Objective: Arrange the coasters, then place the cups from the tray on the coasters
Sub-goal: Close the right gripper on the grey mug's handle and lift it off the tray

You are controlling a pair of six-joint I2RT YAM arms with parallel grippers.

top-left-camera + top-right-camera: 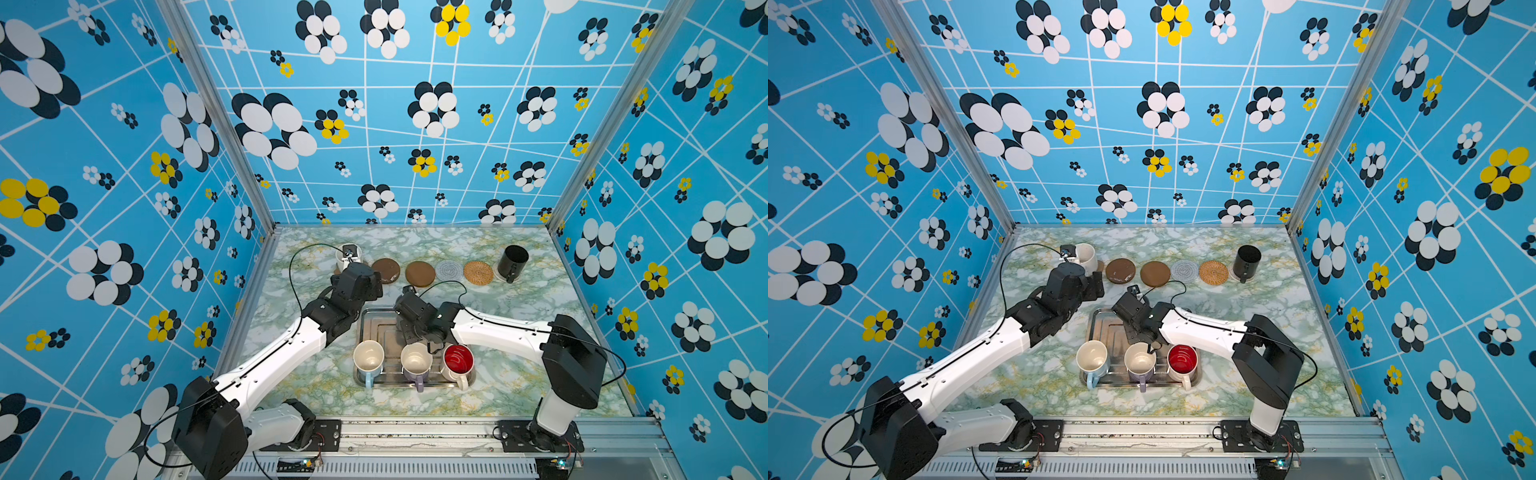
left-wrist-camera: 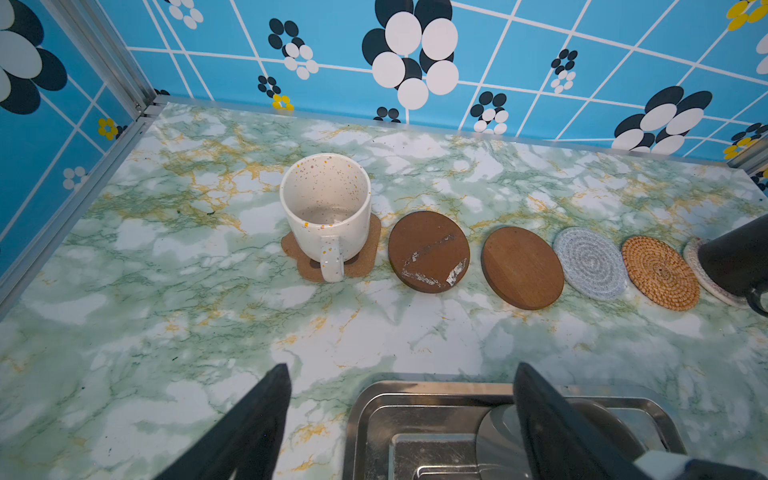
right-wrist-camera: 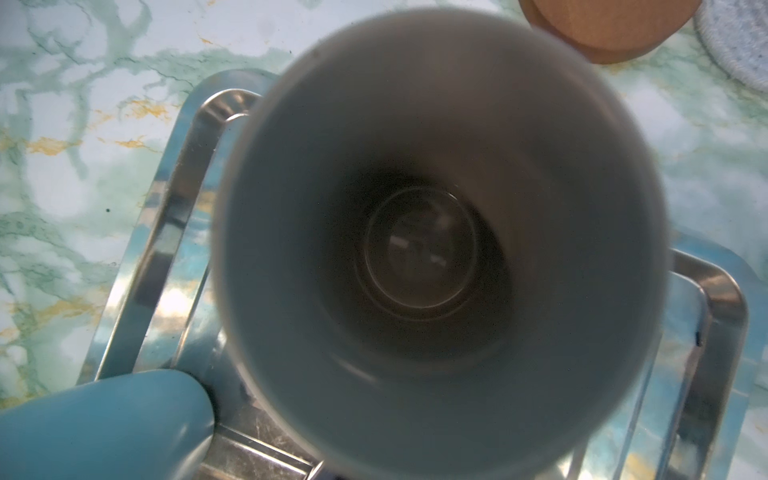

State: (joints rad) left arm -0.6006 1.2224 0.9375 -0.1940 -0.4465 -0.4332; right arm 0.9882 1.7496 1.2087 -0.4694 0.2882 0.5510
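Lying along the back of the marbled table [image 1: 523,340], one row of six coasters, listed left to right as in both top views: paw coaster [image 2: 371,243], scuffed brown disc [image 2: 428,249], plain brown disc [image 2: 521,268], grey woven round [image 2: 590,262], rattan round [image 2: 660,272], pale round [image 2: 708,280]. Neighbours lay just beside one another.

Cream mug [image 2: 326,208]: speckled, upright on the paw coaster, handle toward the robot.
Black mug [image 1: 513,259]: upright on the pale round.
The four coasters between them lay uncovered.

Tray [image 1: 380,330]: mid-table, nearer the robot than the row. Its near end held three upright mugs side by side: light blue mug [image 1: 368,359], lilac mug [image 1: 415,361], red-lined mug [image 1: 458,359], handles pointing over the near rim.

Grey mug [image 3: 291,208]: mouth up over the tray's far end, filling the right wrist view. Whether it rested or hung lifted could not be told.

Left gripper [image 2: 401,370]: fingers spread wide, grasping nothing, hovering above the table between the cream mug and the tray.

Right gripper [image 1: 430,340]: above the grey mug, fingers drawn close together. They grasped the mug.
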